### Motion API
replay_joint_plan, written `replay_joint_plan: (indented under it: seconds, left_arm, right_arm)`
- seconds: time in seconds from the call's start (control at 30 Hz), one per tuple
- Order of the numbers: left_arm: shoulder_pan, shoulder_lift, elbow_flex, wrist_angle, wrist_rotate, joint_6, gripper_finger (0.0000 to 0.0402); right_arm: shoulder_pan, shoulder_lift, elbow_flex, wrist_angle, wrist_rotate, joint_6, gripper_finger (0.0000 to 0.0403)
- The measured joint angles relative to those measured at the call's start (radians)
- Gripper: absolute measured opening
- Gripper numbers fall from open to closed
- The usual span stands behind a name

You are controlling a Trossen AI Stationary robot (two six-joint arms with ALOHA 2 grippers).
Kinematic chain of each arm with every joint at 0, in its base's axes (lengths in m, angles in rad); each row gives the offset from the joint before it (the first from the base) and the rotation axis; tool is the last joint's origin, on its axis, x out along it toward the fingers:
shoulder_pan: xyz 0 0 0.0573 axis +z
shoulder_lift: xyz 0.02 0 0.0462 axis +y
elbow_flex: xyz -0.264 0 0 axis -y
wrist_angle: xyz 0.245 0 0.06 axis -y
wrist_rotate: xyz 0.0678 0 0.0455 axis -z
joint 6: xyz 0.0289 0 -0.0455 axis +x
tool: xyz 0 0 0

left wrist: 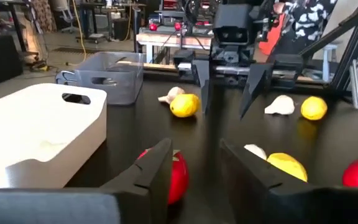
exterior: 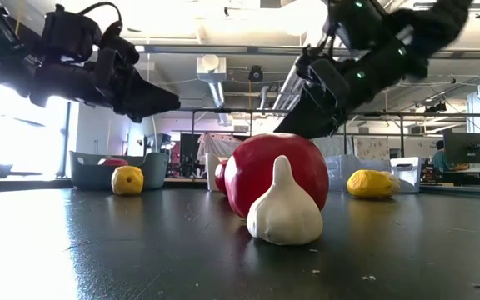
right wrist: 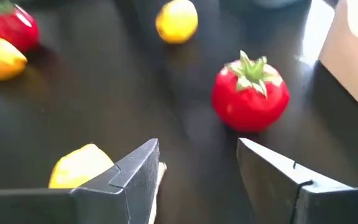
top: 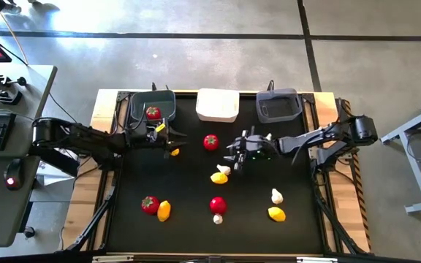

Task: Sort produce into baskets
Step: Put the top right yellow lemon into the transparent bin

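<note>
The produce is small moulded toy stuff, so expect it to be light, hard and smooth. The round pieces will roll if you nudge them, and none of it looks fragile.

The piece nearest your right claw [top: 234, 162] is the lemon [top: 218, 177] with a garlic bulb [top: 224, 169] touching it, both just below the fingers. Its fingers stand apart with nothing between them. Take the lemon across its short middle, not end to end, or it may squirt out. The bulb's narrow stalk is a poor hold, so close on its fat base.

A loose tomato [top: 210, 142] sits a little beyond, in front of the white basket [top: 217, 106]. Grip it across its widest part, below the green top.

Your left claw [top: 159, 132] hovers by the left grey basket [top: 138, 109], which already holds one tomato [top: 153, 112]. A small yellow piece [top: 175, 152] lies on the worktop [top: 190, 184] just beside it. The fingers are partly apart and hold nothing that shows in the wrist view.

The right grey basket [top: 278, 107] looks empty.

Nearer the front edge you have a tomato and lemon pair [top: 156, 207], another tomato [top: 218, 204] touching a bulb [top: 218, 218], and a bulb [top: 277, 196] just beside a lemon [top: 276, 214]. Touching pieces will shift together, so come straight down between them.
</note>
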Motion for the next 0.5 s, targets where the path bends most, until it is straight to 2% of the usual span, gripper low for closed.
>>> replay_joint_plan:
  seconds: [0.1, 0.23, 0.37, 0.5]
  left_arm:
    - [0.0, 0.037, 0.001, 0.061, 0.0, 0.019, 0.0092]
    - [0.0, 0.094, 0.002, 0.147, 0.003, 0.026, 0.0063]
    - [0.0, 0.152, 0.002, 0.216, 0.06, 0.04, 0.0037]
    - [0.0, 0.203, 0.002, 0.286, 0.079, 0.064, 0.0015]
  right_arm:
    - [0.004, 0.0, 0.1, -0.228, 0.01, 0.023, 0.0209]
    - [-0.012, 0.0, 0.245, -0.617, 0.011, 0.089, 0.0209]
    - [-0.054, 0.0, 0.376, -0.981, -0.002, 0.181, 0.0209]
    - [-0.124, 0.0, 0.43, -1.156, -0.053, 0.265, 0.0209]
